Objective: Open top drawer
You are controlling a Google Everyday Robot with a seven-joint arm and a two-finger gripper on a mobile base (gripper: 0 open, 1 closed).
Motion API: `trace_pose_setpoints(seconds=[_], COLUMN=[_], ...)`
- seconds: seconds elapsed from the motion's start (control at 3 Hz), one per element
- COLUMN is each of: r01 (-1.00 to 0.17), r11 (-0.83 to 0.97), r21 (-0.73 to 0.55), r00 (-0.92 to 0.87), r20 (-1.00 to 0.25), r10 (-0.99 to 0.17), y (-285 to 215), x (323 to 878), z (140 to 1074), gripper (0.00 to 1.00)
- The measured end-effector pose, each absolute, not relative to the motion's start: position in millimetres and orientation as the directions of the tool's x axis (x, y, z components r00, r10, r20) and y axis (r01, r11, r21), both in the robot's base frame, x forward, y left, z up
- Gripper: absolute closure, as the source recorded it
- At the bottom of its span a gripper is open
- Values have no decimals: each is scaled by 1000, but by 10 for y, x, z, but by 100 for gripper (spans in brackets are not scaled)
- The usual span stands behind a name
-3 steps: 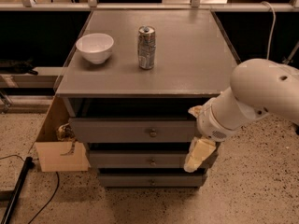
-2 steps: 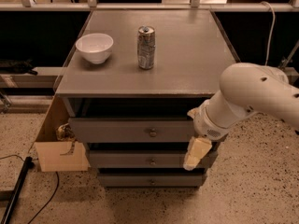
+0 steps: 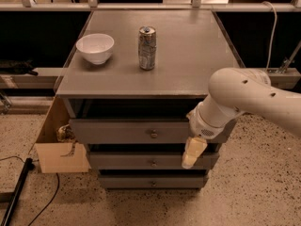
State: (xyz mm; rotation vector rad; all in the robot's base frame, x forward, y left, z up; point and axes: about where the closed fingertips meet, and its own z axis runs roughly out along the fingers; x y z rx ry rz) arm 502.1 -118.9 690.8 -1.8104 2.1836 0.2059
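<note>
The top drawer is the widest grey front of the cabinet, with a small round brass knob at its centre. A dark gap shows between its front and the cabinet's top. My gripper is cream-coloured and hangs down from the white arm. It sits in front of the right end of the drawer fronts, to the right of the knob and a little below it. It is apart from the knob. Two narrower grey drawers lie below the top one.
A white bowl and a metal can stand on the grey cabinet top. An open cardboard box sits on the floor against the cabinet's left side. A black cable lies on the speckled floor at the left.
My arm and gripper have shifted a little to the left, closer to the drawer fronts. The drawers, bowl and can have not moved.
</note>
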Motion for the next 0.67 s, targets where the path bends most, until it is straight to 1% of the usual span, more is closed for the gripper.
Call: trace_pose_setpoints(seconds=[0.67], r01=[-976], r11=[204], r21=[-74], r00=[-177], r20=[-274], r10=[-945], y=[-1158], x=[5104], z=[6614], gripper=[0])
